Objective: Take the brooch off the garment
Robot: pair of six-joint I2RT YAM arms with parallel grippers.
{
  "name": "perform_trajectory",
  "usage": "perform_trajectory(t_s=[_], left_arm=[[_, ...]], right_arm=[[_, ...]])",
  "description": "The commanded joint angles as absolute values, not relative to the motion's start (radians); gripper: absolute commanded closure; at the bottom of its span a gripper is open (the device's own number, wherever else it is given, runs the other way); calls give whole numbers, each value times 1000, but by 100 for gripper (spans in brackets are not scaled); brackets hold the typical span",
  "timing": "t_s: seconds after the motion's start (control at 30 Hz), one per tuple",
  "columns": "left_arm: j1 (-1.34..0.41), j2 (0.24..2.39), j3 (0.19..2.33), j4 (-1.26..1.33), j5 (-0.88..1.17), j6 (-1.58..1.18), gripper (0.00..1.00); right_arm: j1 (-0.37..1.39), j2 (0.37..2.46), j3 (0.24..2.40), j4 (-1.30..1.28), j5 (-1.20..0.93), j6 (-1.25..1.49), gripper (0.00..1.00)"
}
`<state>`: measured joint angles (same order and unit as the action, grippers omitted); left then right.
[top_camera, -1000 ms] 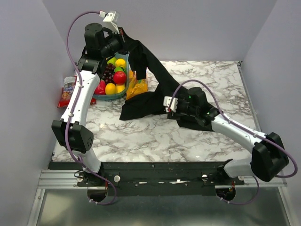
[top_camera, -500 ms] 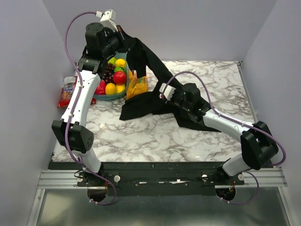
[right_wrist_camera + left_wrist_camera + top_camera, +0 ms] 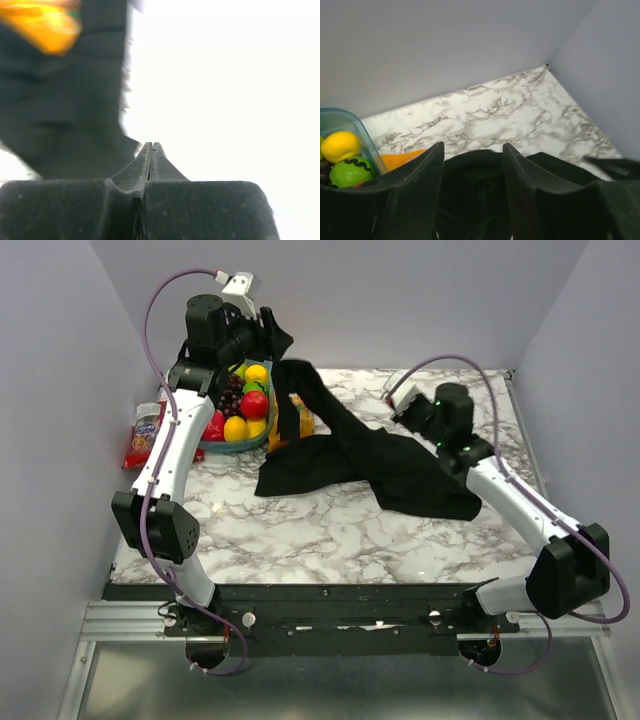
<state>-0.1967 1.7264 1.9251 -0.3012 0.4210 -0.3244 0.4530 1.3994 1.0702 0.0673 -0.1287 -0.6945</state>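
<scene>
The black shirt [image 3: 400, 465] lies crumpled across the middle of the marble table [image 3: 330, 530]. One end humps up toward the upper left, just beside the fruit bowl [image 3: 215, 445] and an orange packet [image 3: 303, 423].

The left gripper [image 3: 472, 150] hangs high in the upper left of the overhead view, above the bowl. Its two fingers [image 3: 415, 175] are spread apart. Black cloth shows in the gap lower down, but nothing looks pinched between them.

The right gripper [image 3: 151, 150] is up off the table toward the upper right of the overhead view, beyond the far edge of the shirt. Its fingers are pressed flat together, and I can see nothing caught between the tips. Its own camera is blurred, showing only a dark shape and an orange smear at the upper left.

I can't pick out the brooch in any view, on the cloth or in either gripper. A snack bag [image 3: 145, 435] lies at the left edge by the wall.
</scene>
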Motion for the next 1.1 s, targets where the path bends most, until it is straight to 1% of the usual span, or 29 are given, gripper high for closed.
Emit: perform_trajectory(t_s=[0.0, 0.03, 0.07, 0.1, 0.13, 0.17, 0.2, 0.27, 0.3, 0.33, 0.37, 0.4, 0.47, 0.5, 0.53, 0.6, 0.8, 0.87, 1.07], left_arm=[[-192, 1698, 1768, -426, 477, 56, 36], [-190, 1674, 1711, -431, 506, 187, 33], [-190, 1613, 1647, -437, 538, 255, 34], [-190, 1579, 1520, -455, 598, 337, 33], [-192, 1544, 1455, -471, 624, 407, 32], [-192, 1489, 1400, -492, 640, 555, 31], [-201, 1467, 1312, -535, 635, 619, 31], [-206, 1416, 1241, -545, 575, 701, 31], [-206, 1404, 1194, -532, 556, 695, 31], [-204, 1391, 1180, -538, 537, 695, 32], [-203, 1367, 1166, -555, 540, 707, 32], [-202, 1353, 1138, -602, 551, 765, 32], [-204, 1315, 1095, -630, 578, 822, 32], [-204, 1306, 1053, -644, 584, 877, 32], [-206, 1302, 1036, -647, 584, 896, 32], [-209, 1319, 1006, -666, 577, 929, 34], [-213, 1456, 993, -658, 526, 988, 44], [-213, 1488, 985, -634, 525, 991, 45], [-236, 1568, 974, -577, 508, 996, 45]], right_arm=[[290, 1377, 1178, -84, -236, -589, 99], [264, 1393, 1216, -115, -245, -575, 99], [218, 1423, 1235, -129, -252, -554, 99], [201, 1443, 1252, -147, -261, -545, 99], [186, 1457, 1281, -172, -265, -534, 99], [160, 1469, 1288, -175, -268, -506, 99], [147, 1489, 1295, -179, -287, -493, 99], [141, 1500, 1318, -242, -355, -508, 99], [143, 1499, 1322, -274, -479, -521, 99], [144, 1496, 1321, -316, -535, -526, 98], [164, 1493, 1307, -328, -566, -528, 94], [179, 1493, 1298, -336, -566, -532, 84], [221, 1486, 1272, -336, -552, -572, 78], [230, 1486, 1252, -336, -546, -583, 70], [238, 1486, 1246, -333, -545, -589, 67], [262, 1494, 1246, -339, -549, -603, 64], [321, 1546, 1281, -347, -522, -618, 63], [327, 1557, 1296, -347, -525, -617, 63], [392, 1626, 1293, -347, -529, -696, 56]])
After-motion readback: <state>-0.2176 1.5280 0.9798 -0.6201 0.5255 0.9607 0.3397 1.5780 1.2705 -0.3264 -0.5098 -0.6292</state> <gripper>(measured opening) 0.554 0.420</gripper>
